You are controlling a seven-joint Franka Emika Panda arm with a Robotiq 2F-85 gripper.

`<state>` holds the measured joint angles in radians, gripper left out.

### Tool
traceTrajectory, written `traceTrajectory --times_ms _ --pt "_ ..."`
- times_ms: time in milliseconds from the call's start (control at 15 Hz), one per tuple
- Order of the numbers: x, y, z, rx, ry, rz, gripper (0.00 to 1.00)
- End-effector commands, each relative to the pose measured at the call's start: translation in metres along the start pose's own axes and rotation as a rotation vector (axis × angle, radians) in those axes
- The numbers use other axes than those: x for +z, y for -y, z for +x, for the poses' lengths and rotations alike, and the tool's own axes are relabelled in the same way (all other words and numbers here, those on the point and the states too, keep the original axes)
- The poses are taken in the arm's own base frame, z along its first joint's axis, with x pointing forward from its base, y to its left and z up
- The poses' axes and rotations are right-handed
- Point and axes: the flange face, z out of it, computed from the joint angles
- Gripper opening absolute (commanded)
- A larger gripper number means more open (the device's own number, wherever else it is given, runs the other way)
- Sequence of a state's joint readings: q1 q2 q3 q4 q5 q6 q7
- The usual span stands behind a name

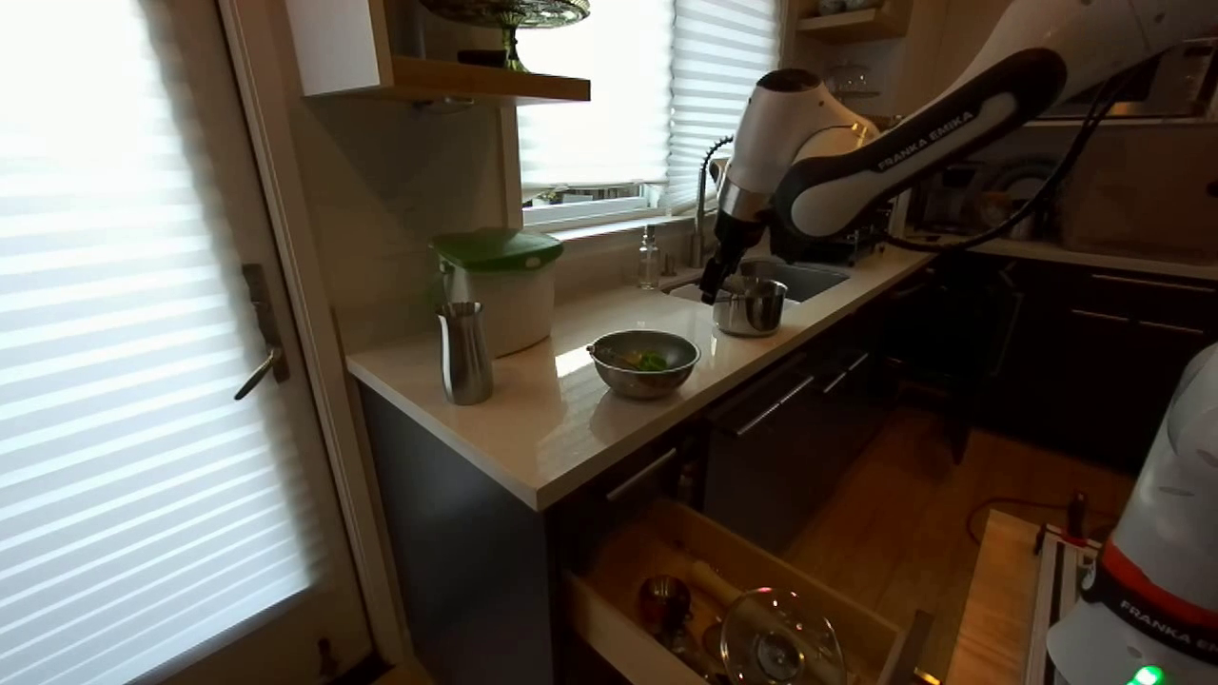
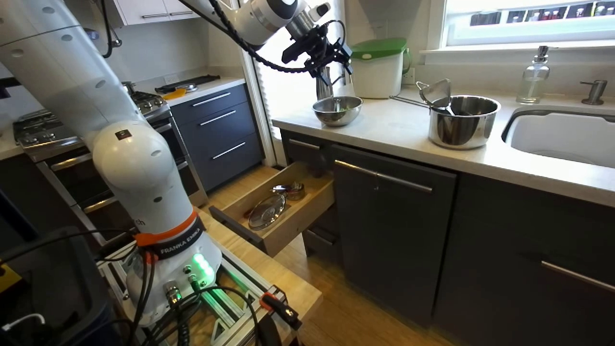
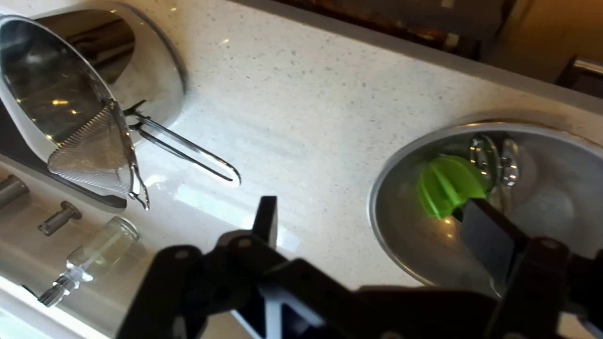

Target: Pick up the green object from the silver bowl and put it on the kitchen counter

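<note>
Canister (image 1: 466, 357), upright, stands near the left end edge of the worktop (image 1: 533, 447) in an exterior view, with the green-lidded container (image 1: 504, 295) behind it. Rightward, an open stretch of worktop runs out to the front corner. Next comes the silver bowl (image 1: 642, 383), near the front edge, with a pulled-out drawer (image 1: 609, 618) jutting below. The green object (image 3: 447, 186) lies inside the bowl, ribbed in the wrist view, near the rim and just beside shiny metal pieces (image 3: 490, 162). The gripper (image 3: 370, 212) hangs above the worktop, fingers spread wide: in the wrist view one shows against bare worktop, the other against the bowl, overlapping the green object's edge; whether they touch, I cannot tell. Between bowl and pot (image 1: 752, 314) lies more open worktop, though a wire handle (image 3: 207, 154) juts into that room from beside the sieve (image 3: 94, 150) at the pot's rim. Past the pot, the cut edge of the sink (image 1: 814, 279) runs close by; the arm (image 1: 913, 143) comes in over this end from the right.
</note>
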<state>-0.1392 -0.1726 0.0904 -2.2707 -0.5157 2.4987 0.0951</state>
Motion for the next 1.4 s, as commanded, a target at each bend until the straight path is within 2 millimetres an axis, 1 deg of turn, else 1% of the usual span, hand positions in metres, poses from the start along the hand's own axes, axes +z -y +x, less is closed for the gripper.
traceTrajectory --times_ms 0,67,133,267,333,400,467,533,600,667,800,867,933,1000,1133,1333 --pt "0.053 -0.02 0.028 -0.107 0.085 -0.009 1.0" --pt "0.062 -0.019 0.037 -0.141 0.105 -0.011 1.0" --pt "0.067 -0.015 0.04 -0.168 0.121 -0.011 1.0" --pt "0.066 0.005 0.045 -0.23 0.145 0.007 1.0" --pt "0.057 0.019 0.042 -0.261 0.16 0.04 1.0" --pt "0.053 0.027 0.04 -0.281 0.181 0.046 1.0" --pt "0.047 0.031 0.035 -0.281 0.192 0.039 1.0" --pt "0.041 0.029 0.035 -0.273 0.2 0.032 1.0" --pt "0.054 0.031 0.044 -0.267 0.178 0.033 1.0" --pt "0.048 0.034 0.044 -0.272 0.183 0.03 1.0" --pt "0.041 0.031 0.044 -0.268 0.184 0.024 1.0" --pt "0.053 0.038 0.052 -0.292 0.16 0.054 1.0" --pt "0.058 0.041 0.056 -0.296 0.15 0.049 1.0" --pt "0.069 0.044 0.062 -0.314 0.145 0.051 1.0" --pt "0.081 0.049 0.068 -0.332 0.142 0.057 0.99" --pt "0.098 0.051 0.075 -0.355 0.156 0.072 0.9"
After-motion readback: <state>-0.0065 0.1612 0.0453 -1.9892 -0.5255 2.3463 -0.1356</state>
